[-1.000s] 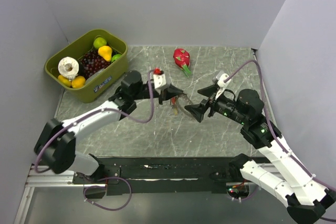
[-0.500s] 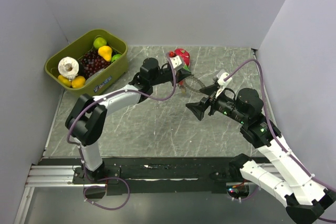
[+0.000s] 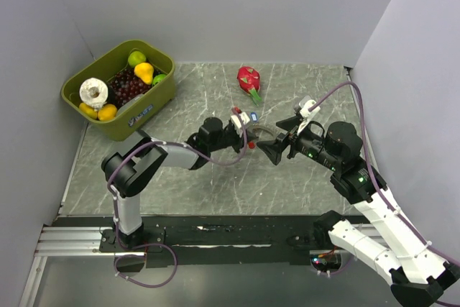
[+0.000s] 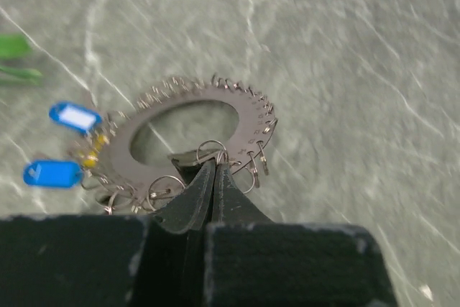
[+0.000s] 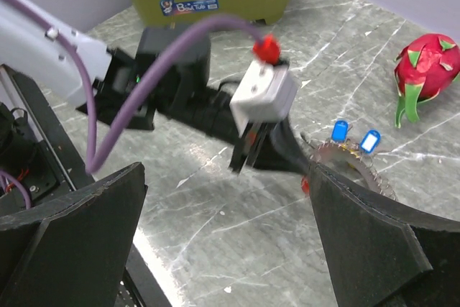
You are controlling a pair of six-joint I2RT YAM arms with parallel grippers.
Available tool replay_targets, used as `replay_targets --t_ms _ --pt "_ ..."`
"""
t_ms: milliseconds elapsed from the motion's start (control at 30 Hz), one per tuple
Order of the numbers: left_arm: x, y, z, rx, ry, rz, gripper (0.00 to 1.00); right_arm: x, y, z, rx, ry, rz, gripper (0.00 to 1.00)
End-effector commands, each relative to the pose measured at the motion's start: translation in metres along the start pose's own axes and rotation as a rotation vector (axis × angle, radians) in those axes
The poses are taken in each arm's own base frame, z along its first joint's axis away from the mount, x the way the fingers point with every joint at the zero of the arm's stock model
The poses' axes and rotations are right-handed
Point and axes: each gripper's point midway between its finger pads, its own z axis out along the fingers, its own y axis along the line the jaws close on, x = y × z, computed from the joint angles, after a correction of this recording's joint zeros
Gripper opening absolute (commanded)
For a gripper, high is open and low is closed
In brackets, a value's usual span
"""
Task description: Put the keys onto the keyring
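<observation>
Left gripper (image 4: 214, 172) clamped on keyring (image 4: 248, 114) at inner edge, right gripper (image 3: 271, 151) spread wide, just beside it

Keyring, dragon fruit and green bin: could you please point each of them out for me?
keyring (image 4: 194, 93), left wrist view, upper band of the flat ring.
dragon fruit (image 3: 248, 77), top external view, red body.
green bin (image 3: 154, 98), top external view, outer front wall.

Left arm (image 3: 172, 152) against keyring (image 4: 251, 120), left side

White arm links (image 3: 388, 221), black joints, purple cables (image 5: 208, 23), black end effector fingers (image 5: 72, 228), white wrist box (image 5: 264, 95) with red knob
</observation>
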Motion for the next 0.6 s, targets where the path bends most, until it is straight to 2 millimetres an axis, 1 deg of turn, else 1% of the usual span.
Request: replay_targets --t_ms 0,33,67,100,133,167,233,300,333,367,400,433,467,533,567 --pt "-0.032 -0.019 -0.01 -0.003 -0.118 0.008 0.01 -0.007 0.001 -0.004 -0.004 -0.027 0.0 1.0" --pt "-0.023 -0.022 -0.015 -0.001 -0.104 -0.008 0.01 -0.007 0.002 -0.004 -0.007 -0.03 0.0 1.0" --pt "-0.023 -0.026 -0.018 -0.001 -0.106 -0.012 0.01 -0.006 0.003 -0.004 -0.01 -0.028 0.007 1.0" --pt "-0.019 -0.029 -0.02 0.002 -0.099 -0.017 0.01 -0.006 0.004 -0.003 -0.018 -0.028 0.008 1.0" --pt "-0.01 -0.032 -0.024 0.0 -0.08 -0.027 0.01 -0.006 0.003 -0.003 -0.016 -0.028 0.01 1.0" --pt "-0.012 -0.037 -0.026 -0.001 -0.085 -0.028 0.01 -0.006 0.004 -0.003 -0.019 -0.027 0.013 1.0" --pt "-0.002 -0.044 -0.031 0.004 -0.067 -0.038 0.01 -0.006 0.006 -0.003 -0.028 -0.027 0.016 1.0" --pt "-0.001 -0.053 -0.033 0.011 -0.062 -0.032 0.01 -0.006 0.007 -0.003 -0.035 -0.029 0.019 1.0" --pt "0.004 -0.056 -0.036 0.008 -0.049 -0.035 0.01 -0.006 0.008 -0.003 -0.038 -0.027 0.021 1.0" --pt "0.003 -0.063 -0.038 0.018 -0.052 -0.031 0.01 -0.007 0.008 -0.003 -0.039 -0.029 0.024 1.0" --pt "0.004 -0.063 -0.04 0.009 -0.052 -0.032 0.01 -0.006 0.008 -0.003 -0.041 -0.029 0.026 1.0" --pt "0.009 -0.066 -0.044 0.003 -0.044 -0.037 0.02 -0.007 0.009 -0.003 -0.046 -0.03 0.026 1.0" --pt "0.004 -0.072 -0.046 0.011 -0.055 -0.032 0.02 -0.006 0.01 -0.003 -0.047 -0.028 0.032 1.0" --pt "0.007 -0.075 -0.051 -0.004 -0.048 -0.027 0.02 -0.006 0.01 -0.002 -0.049 -0.029 0.033 1.0" --pt "0.004 -0.08 -0.054 0.0 -0.055 -0.021 0.04 -0.005 0.01 -0.002 -0.052 -0.026 0.037 1.0"
